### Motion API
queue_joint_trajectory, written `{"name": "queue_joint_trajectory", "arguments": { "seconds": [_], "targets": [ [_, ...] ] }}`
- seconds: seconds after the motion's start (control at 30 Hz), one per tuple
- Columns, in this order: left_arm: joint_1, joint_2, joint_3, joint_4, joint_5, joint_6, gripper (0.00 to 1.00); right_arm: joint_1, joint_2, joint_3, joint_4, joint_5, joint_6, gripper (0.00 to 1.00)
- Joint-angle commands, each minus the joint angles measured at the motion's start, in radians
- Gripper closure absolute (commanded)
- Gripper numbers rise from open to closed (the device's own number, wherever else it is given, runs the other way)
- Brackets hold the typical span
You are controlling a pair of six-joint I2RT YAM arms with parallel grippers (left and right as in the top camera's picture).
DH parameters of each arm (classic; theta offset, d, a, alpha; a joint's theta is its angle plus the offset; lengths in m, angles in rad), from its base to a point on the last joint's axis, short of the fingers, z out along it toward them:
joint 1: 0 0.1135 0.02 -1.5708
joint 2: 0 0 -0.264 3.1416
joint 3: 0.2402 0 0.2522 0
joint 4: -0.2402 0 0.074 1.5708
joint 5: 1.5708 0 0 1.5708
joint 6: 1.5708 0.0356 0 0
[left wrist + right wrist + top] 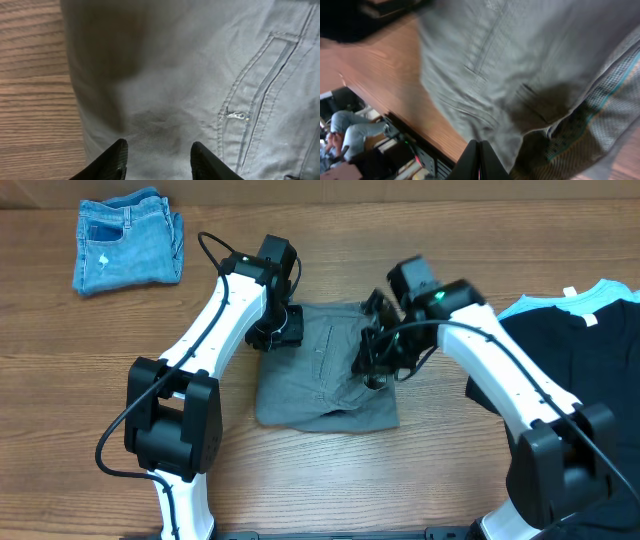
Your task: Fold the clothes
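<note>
Centre of the surface (420, 480): grey shorts (320, 375) lie mostly flat. The lower edge is rumpled and the right side is bunched under the right arm.

Left pincer (276, 330) is at the shorts' upper left corner. In the wrist view its fingers (116, 159) are spread apart, released, with nothing between them. They are over grey cloth close to its left edge, bare wood just beyond. A stitched pocket seam (260, 90) runs to the right of the fingers, with a small bar tack partway along it. Can't tell whether the tips touch the cloth.

Right pincer (380, 365) is on the right half of the shorts, in the bunched area. In the wrist view the tips are clenched together with only a hairline between them. The cloth edge comes right down beside the tips, so it looks pinched on the grey shorts. A checked lining (590, 115) with a teal stripe is exposed next to the grey outer face, so the fabric there is turned over.

Blue denim shorts (128, 242) sit folded at the far left corner, well apart from the grey pair. A black garment (570, 370) lies at the right edge, with a light blue garment (600, 292) showing just behind it. Both are apart from the grey shorts.
</note>
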Motion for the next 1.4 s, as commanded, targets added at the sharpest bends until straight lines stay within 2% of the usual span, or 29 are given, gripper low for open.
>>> {"name": "queue_joint_trajectory", "arguments": {
  "seconds": [0.0, 0.17, 0.4, 0.5, 0.53, 0.6, 0.67, 0.83, 1.03, 1.1, 1.2, 1.37],
  "targets": [
    [-0.006, 0.006, -0.026, 0.01, 0.017, 0.027, 0.53, -0.002, 0.017, -0.117, 0.068, -0.096, 0.035, 0.96],
    [-0.006, 0.007, -0.043, 0.011, 0.008, 0.039, 0.52, -0.049, 0.017, -0.205, 0.064, -0.019, 0.083, 0.96],
    [-0.005, 0.007, -0.082, 0.01, -0.029, 0.043, 0.49, -0.121, 0.017, -0.257, 0.079, 0.032, 0.08, 0.96],
    [-0.005, 0.007, -0.089, 0.002, -0.04, 0.062, 0.38, -0.13, 0.017, -0.273, 0.089, 0.099, 0.116, 0.96],
    [-0.004, 0.007, -0.089, -0.003, -0.058, 0.061, 0.38, -0.129, 0.017, -0.273, 0.09, 0.113, 0.125, 0.96],
    [-0.001, 0.007, -0.089, -0.026, -0.106, 0.052, 0.38, -0.129, 0.017, -0.272, 0.098, 0.121, 0.137, 0.96],
    [0.006, 0.007, -0.089, -0.048, -0.134, 0.028, 0.44, -0.13, 0.014, -0.27, 0.108, 0.121, 0.152, 0.96],
    [0.015, -0.024, -0.08, -0.05, -0.133, 0.026, 0.44, -0.151, -0.058, -0.2, 0.092, 0.14, 0.215, 0.96],
    [0.014, -0.114, -0.079, -0.051, -0.112, 0.029, 0.39, -0.162, -0.173, -0.021, 0.002, 0.212, 0.206, 0.96],
    [0.013, -0.129, -0.079, -0.051, -0.062, 0.042, 0.34, -0.158, -0.182, 0.018, -0.005, 0.191, 0.176, 0.9],
    [0.007, -0.123, -0.082, -0.06, 0.055, 0.1, 0.28, -0.144, -0.174, 0.023, 0.003, 0.141, 0.118, 0.75],
    [0.0, -0.101, -0.106, -0.124, 0.074, 0.114, 0.34, -0.095, -0.092, 0.012, -0.008, 0.07, 0.065, 0.75]
  ]
}}
